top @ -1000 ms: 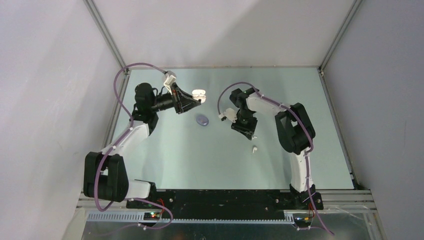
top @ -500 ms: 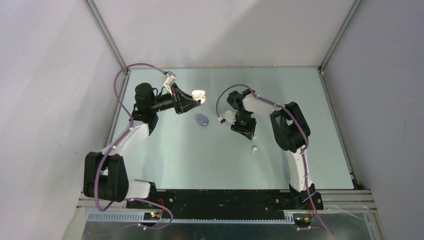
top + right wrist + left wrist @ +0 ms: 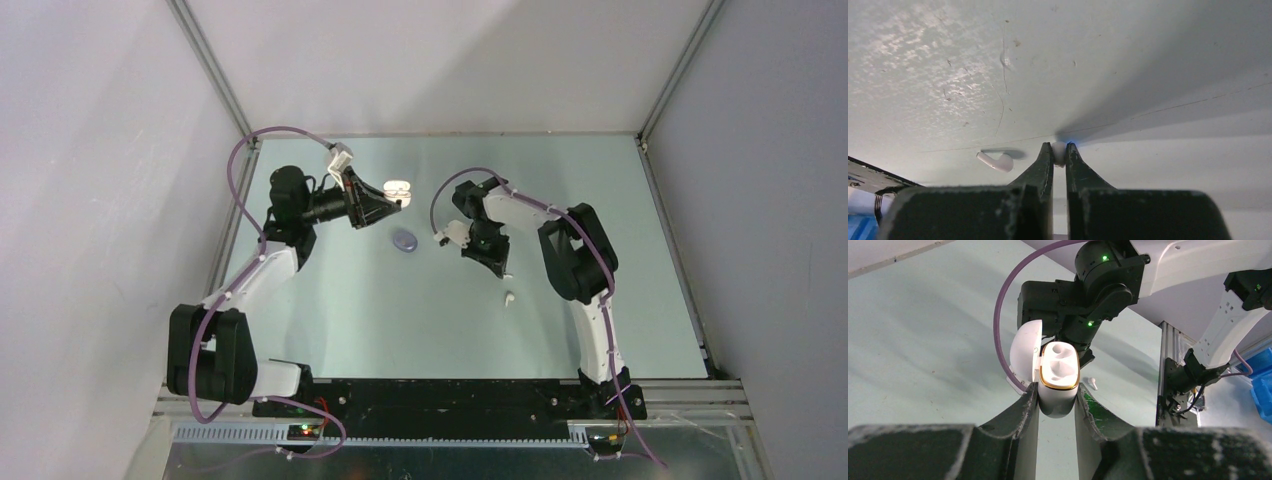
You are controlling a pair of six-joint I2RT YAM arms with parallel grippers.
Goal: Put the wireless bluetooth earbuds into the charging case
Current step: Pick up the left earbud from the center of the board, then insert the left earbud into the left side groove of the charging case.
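- Left gripper (image 3: 1058, 396) clamps the open white case (image 3: 1059, 371), frame centre; its sockets look empty.
- Right gripper (image 3: 1058, 156) pinches one white earbud (image 3: 1058, 148) at the table (image 3: 1158, 55), lower centre.
- A second white earbud (image 3: 995, 161) lies just left; none inserted.

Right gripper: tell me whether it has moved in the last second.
Yes, slightly. The right gripper dipped toward the table, closing on a white earbud.
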